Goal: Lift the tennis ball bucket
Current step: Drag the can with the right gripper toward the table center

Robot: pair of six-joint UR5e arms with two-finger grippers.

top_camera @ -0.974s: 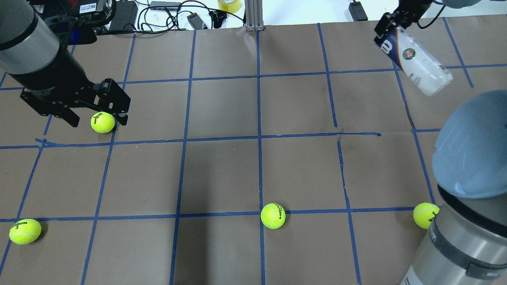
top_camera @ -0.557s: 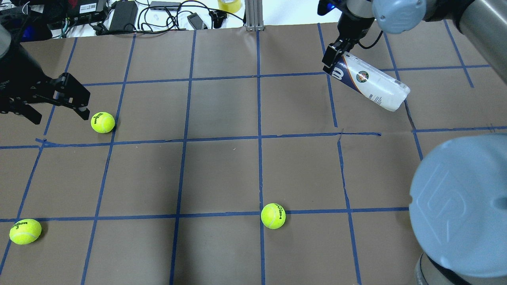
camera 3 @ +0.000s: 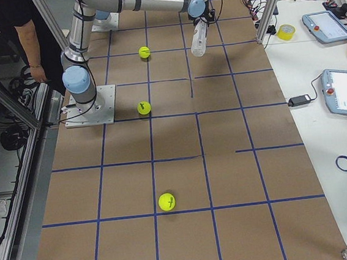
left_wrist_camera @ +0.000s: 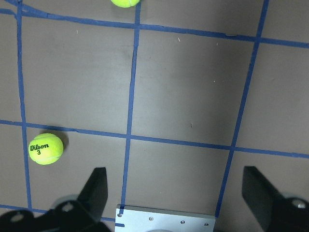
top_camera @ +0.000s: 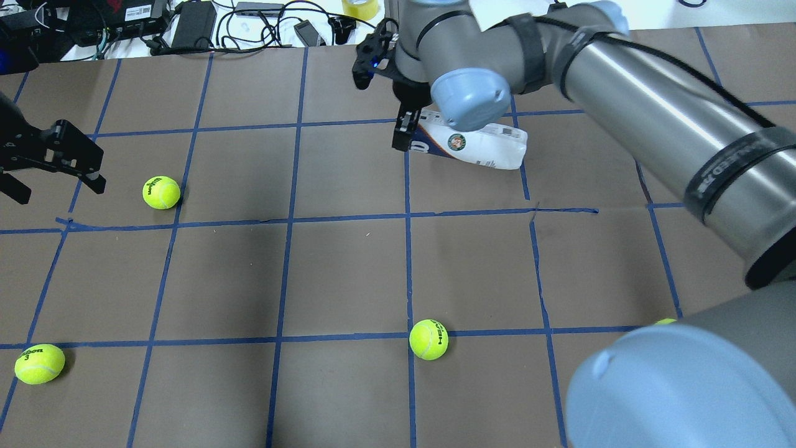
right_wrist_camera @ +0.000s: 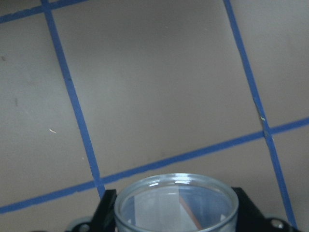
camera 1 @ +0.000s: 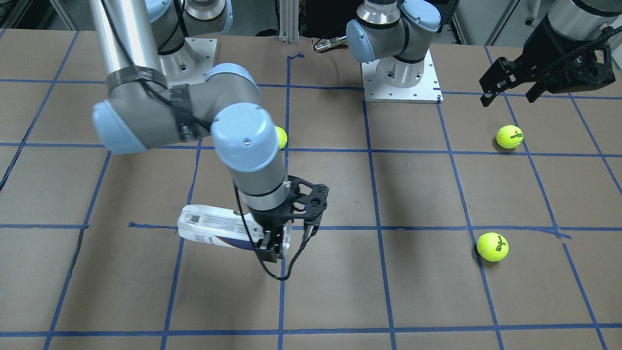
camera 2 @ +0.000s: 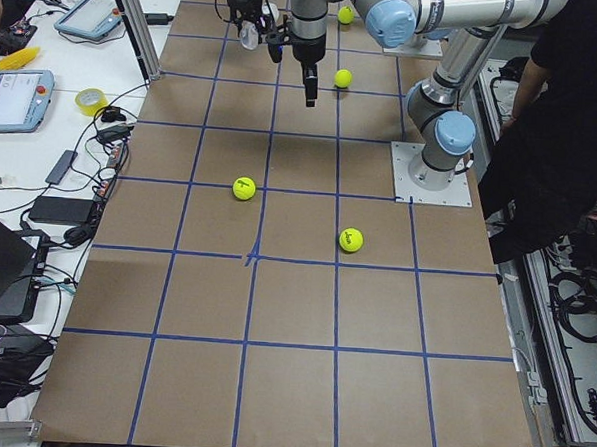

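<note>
The tennis ball bucket is a clear can with a white and navy label. It is held off the table, lying nearly level, over the far middle squares. My right gripper is shut on its open end. The front view shows the bucket sticking out sideways from that gripper. The right wrist view looks down on its round rim between the fingers. My left gripper is open and empty, left of a tennis ball. It also shows in the front view and the left wrist view.
Other tennis balls lie at the near left, near middle and, half hidden by my right arm, near right. Cables and power bricks and a metal post line the far edge. A person stands beside the robot bases.
My right arm has swung the bucket from the far right to the far middle of the table. My left gripper has drawn back to the left, away from the ball.
</note>
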